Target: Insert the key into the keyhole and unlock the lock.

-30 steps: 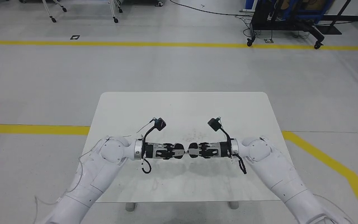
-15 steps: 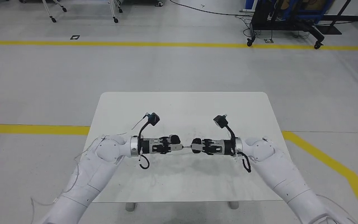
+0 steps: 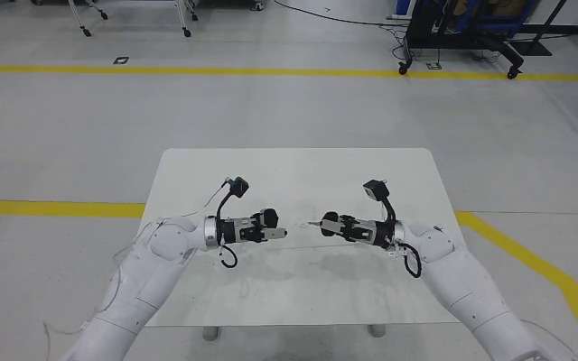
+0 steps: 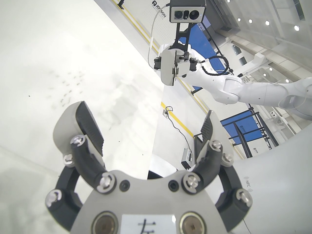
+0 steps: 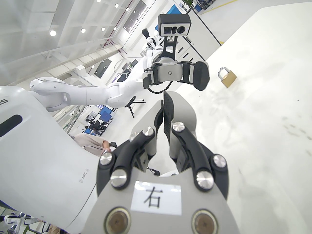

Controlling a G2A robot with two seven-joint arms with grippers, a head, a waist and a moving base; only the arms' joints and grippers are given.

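Observation:
A brass padlock (image 5: pixel 228 77) with its silver shackle lies flat on the white table (image 3: pixel 361 171), beyond the left gripper as the right wrist view shows it. My left gripper (image 3: pixel 278 233) (image 4: pixel 146 120) hovers over the table's middle, open, with nothing between its pads. Facing it a short gap away, my right gripper (image 3: pixel 323 222) (image 5: pixel 164 98) is shut. A thin light sliver that looks like the key (image 3: pixel 313 221) sticks out of its tip toward the left gripper. Both grippers are held level, above the tabletop.
Faint scuff marks (image 5: pixel 295 126) dot the tabletop near the grippers. The table's near edge (image 3: pixel 289 325) runs just behind both forearms. Grey floor with yellow lines (image 3: pixel 271 70) surrounds the table.
A second ago the two grippers were tip to tip. They have drawn apart sideways, and the left one now stands open. The thin sliver stayed with the right gripper.

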